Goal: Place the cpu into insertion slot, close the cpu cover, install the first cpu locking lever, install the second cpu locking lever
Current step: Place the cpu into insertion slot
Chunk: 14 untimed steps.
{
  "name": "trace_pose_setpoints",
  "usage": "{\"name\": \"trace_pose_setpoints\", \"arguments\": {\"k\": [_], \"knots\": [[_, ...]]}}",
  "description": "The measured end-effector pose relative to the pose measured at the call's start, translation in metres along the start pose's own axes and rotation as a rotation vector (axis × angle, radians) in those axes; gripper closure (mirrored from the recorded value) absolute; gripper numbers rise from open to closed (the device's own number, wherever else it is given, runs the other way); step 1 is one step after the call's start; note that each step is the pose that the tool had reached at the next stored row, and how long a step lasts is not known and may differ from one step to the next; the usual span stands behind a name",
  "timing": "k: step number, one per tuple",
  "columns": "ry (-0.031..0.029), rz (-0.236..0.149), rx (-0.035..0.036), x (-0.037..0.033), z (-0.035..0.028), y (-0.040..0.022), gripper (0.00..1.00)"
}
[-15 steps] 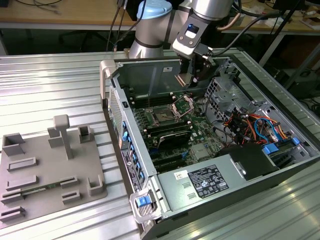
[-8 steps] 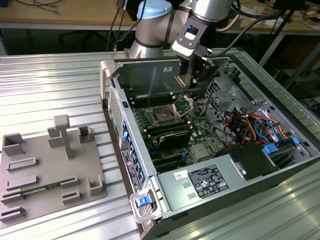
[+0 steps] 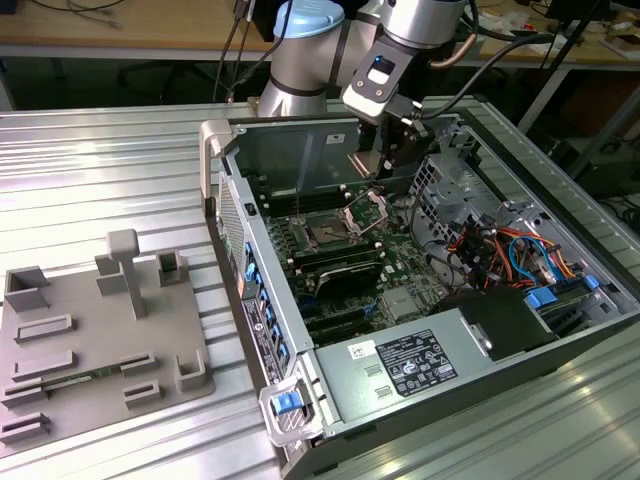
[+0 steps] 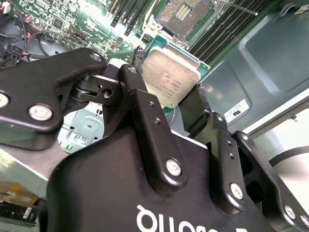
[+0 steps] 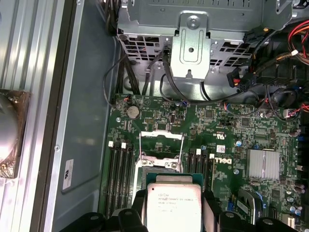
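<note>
Exterior view, from its left: a grey moulded fixture (image 3: 100, 340) lies on the ribbed metal bench (image 3: 110, 170). Beside it stands the open computer case (image 3: 232, 215), with its green board facing up. On the board the insertion slot (image 3: 327, 236) lies bare. The cpu cover (image 3: 368, 207) is tipped up open at the slot's edge toward the exterior view's right, and long black memory slots (image 3: 340, 265) run just beside it. A grey power supply (image 3: 400, 365) fills the near end of the case, and coloured cables (image 3: 510, 250) crowd the exterior view's right. The arm (image 3: 310, 50) reaches down from the far side, with its wrist bent over the case wall.

In both wrist views the hand (image 4: 165, 84) (image 5: 174, 215) is pinching the cpu (image 4: 169, 72) (image 5: 174, 205) by two opposite edges between black fingers (image 4: 145, 111). The cpu's metal top faces the cameras, and it is held above the board, apart from the insertion slot (image 4: 182, 12).
</note>
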State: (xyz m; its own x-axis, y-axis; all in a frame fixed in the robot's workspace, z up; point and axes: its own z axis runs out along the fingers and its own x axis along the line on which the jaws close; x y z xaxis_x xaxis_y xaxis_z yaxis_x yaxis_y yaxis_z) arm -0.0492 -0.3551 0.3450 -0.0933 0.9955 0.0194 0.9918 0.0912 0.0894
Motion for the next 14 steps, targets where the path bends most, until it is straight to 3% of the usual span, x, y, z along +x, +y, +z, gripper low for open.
{"name": "trace_pose_setpoints", "arguments": {"k": [14], "knots": [[-0.0001,0.000,0.0003,0.0000,0.0029,-0.0013,0.45]]}}
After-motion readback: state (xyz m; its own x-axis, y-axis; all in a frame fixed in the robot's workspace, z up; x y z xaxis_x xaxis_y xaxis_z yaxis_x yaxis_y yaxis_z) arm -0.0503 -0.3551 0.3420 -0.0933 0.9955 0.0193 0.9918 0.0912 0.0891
